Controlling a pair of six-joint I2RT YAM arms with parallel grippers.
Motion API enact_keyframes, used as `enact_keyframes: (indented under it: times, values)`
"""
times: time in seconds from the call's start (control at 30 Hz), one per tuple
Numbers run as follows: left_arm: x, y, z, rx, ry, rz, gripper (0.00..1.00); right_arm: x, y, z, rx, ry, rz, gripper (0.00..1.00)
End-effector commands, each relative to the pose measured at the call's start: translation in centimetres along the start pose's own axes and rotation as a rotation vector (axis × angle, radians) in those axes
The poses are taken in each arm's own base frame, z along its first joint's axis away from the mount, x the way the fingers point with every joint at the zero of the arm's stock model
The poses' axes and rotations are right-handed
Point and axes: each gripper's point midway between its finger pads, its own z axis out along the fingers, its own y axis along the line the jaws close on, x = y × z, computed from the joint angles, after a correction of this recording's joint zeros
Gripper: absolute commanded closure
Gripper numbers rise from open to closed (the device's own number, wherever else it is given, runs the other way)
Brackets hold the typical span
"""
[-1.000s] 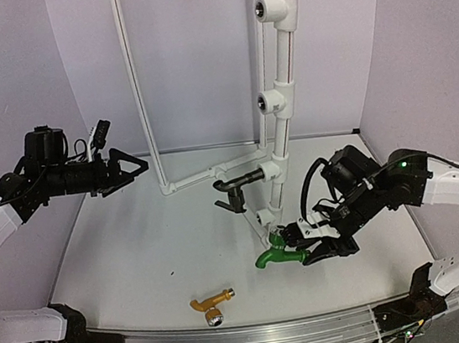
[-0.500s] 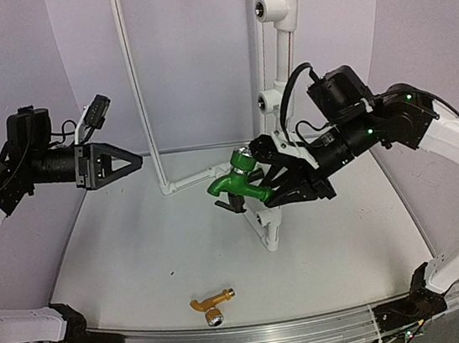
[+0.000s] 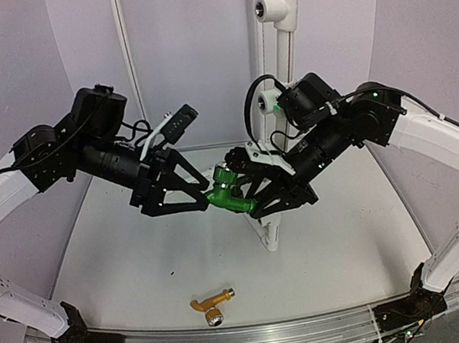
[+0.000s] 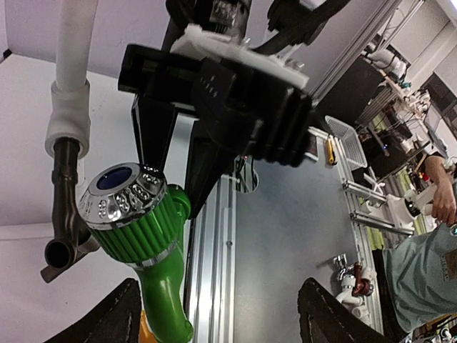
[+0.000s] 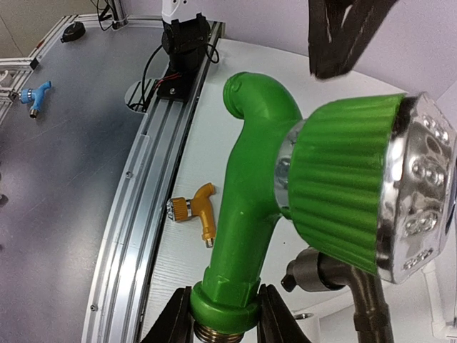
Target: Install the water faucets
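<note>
Aloft, right gripper [image 5: 225, 314] clamped on green faucet [image 5: 250, 207] by its threaded end; left gripper [image 4: 218, 318] apart nearby.

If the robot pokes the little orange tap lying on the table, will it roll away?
Probably not far: the orange tap lies on its side, and its bent spout should stop a roll. It looks like stiff plastic, so likely light and not floppy; it may skid instead.
</note>
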Motion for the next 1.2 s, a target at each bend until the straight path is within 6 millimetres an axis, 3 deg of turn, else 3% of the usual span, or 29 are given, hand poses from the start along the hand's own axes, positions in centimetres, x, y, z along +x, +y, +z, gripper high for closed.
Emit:
enact_keyframes:
  times: [0.0,0.2,0.6,0.77,0.93,0.97,1.07,1.1,1.17]
  values:
    - [-0.3,0.5,0.5,-0.090,0.034,0.040,0.29,-2.0,0.7,-0.8,-0.003,-0.041,-0.035,1.00]
    - [-0.1,0.9,1.8,-0.083,0.050,0.018,0.35,-2.8,1.3,-1.0,-0.002,-0.050,-0.065,1.00]
    - [-0.6,-0.2,3.3,0.005,0.052,0.021,0.52,-2.4,1.7,-1.0,0.006,-0.036,-0.072,1.00]
    - [-0.8,-0.8,3.3,0.036,0.037,0.035,0.70,-2.6,1.7,-1.2,0.008,-0.040,-0.078,1.00]
    - [-1.3,-1.2,2.9,0.043,-0.002,0.019,0.96,-3.3,1.8,-1.9,0.015,-0.063,-0.080,0.99]
    - [-1.4,-1.3,2.8,0.042,-0.011,0.021,0.99,-3.5,1.8,-2.0,0.019,-0.067,-0.081,0.96]
    - [-1.9,-1.6,2.1,0.031,-0.061,0.028,1.00,-3.8,1.6,-2.7,0.041,-0.076,-0.069,0.51]
    - [-2.2,-1.7,1.7,0.019,-0.084,0.033,1.00,-4.0,1.6,-3.1,0.050,-0.081,-0.066,0.40]
    - [-2.9,-1.4,0.9,-0.030,-0.133,0.037,1.00,-4.2,1.6,-4.1,0.071,-0.096,-0.065,0.29]
